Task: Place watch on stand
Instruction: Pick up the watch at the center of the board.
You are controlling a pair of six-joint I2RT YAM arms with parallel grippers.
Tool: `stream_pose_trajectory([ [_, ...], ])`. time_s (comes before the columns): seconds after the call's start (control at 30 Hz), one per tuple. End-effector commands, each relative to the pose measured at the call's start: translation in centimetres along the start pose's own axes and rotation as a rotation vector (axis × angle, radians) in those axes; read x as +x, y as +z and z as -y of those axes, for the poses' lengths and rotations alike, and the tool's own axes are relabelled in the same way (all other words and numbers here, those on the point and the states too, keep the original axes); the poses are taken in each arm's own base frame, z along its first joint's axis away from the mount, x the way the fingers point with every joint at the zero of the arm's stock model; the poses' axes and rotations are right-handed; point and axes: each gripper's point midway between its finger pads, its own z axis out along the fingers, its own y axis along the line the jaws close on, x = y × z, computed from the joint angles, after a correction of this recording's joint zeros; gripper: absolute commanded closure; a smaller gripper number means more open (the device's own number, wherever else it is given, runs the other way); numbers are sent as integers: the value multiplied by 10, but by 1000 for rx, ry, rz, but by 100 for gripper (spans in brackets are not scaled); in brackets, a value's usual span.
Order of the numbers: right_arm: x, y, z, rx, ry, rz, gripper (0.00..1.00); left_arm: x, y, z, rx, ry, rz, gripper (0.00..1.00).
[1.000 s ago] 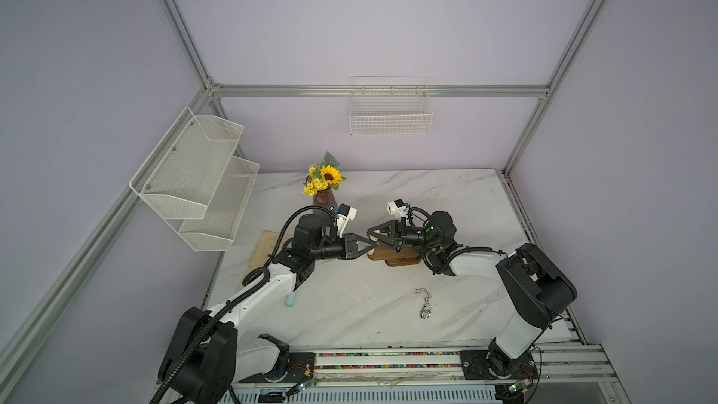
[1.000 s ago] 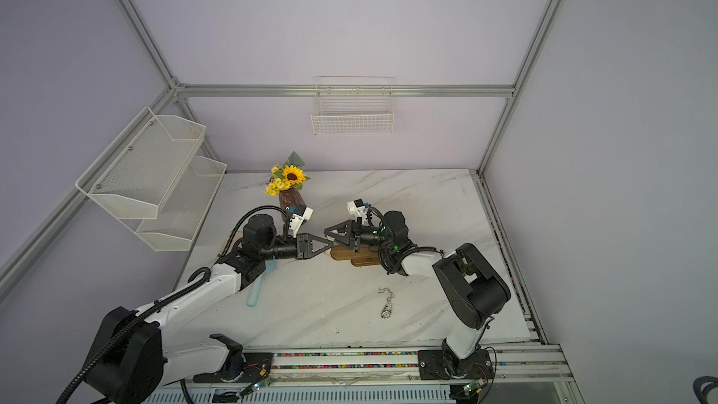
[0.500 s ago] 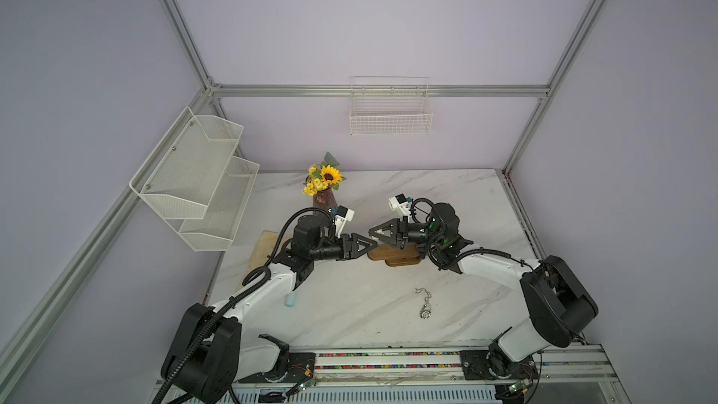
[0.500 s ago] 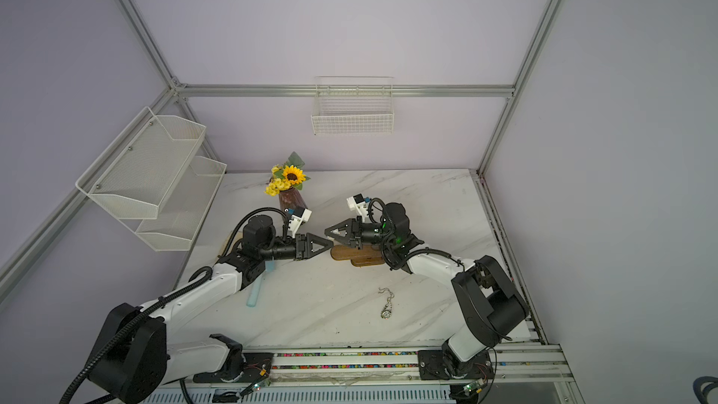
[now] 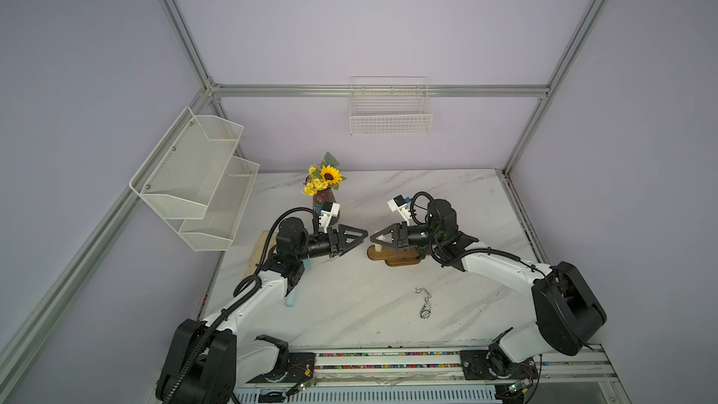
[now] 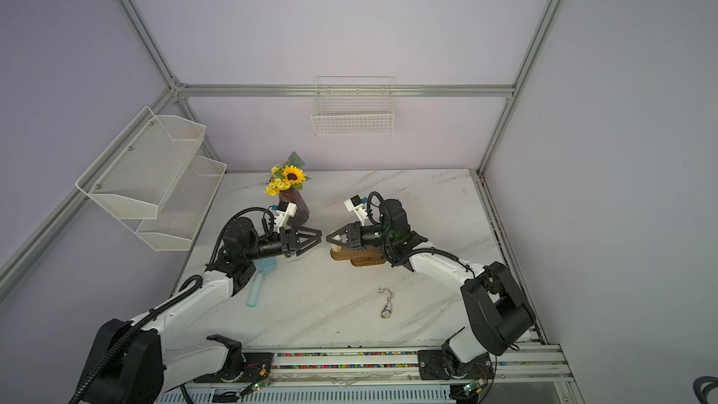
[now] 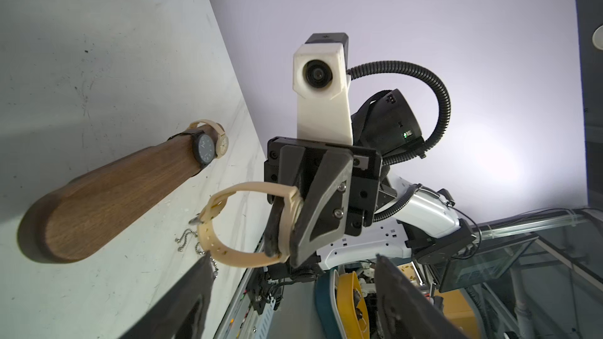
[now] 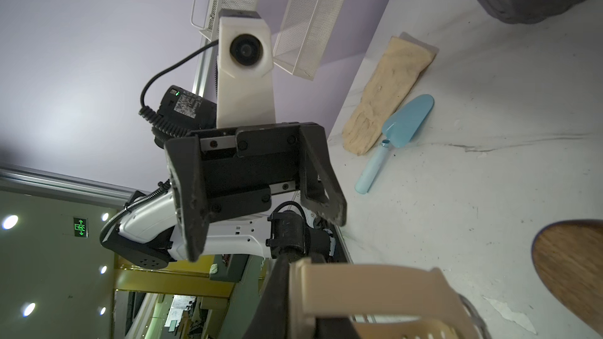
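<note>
White marble tabletop (image 5: 485, 207) between lilac walls carries everything. The right claw (image 7: 285, 254) is clamped on the face of a beige watch (image 7: 254, 186). Its strap loops out in the air just beside the stand (image 7: 107, 197), clear of the bar's near rounded end. The left claw (image 8: 266, 234) faces it with jaws spread wide and nothing between them.

Only the left wrist view shows two more watches ringing the bar's far end, a black one (image 7: 204, 150) and a beige one (image 7: 222, 145). In both top views the right arm covers that end, and the held watch can hardly be made out.

From the stand, a chain (image 5: 425, 305) lies at five o'clock, a blue scoop (image 6: 256, 289) at eight, a pale pad (image 8: 388, 96) at nine and a flower vase (image 5: 324, 188) at eleven. A wire basket (image 5: 390, 118) hangs on the back wall at twelve, and mesh shelves (image 5: 194, 176) hang on the side wall at ten.
</note>
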Motion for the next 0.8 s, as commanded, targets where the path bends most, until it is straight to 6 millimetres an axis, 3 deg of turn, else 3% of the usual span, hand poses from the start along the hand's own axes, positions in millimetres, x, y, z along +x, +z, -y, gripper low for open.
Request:
stream_pose_trajectory([
  [0.0,-1,-5,-16,-24,-124,-10,84,-13,0,27,75,17,12,21],
  [0.27,0,-1,-25,-66,-192,-18,83,-7,18,31,139,-44,-39,43],
  [0.5,0,3,-35,-108,-218,-34,83,10,35,33,157,-79,-144,31],
  [0.77,16,17,-32,-144,-180,-99,82,5,36,54,193,-34,-149,30],
])
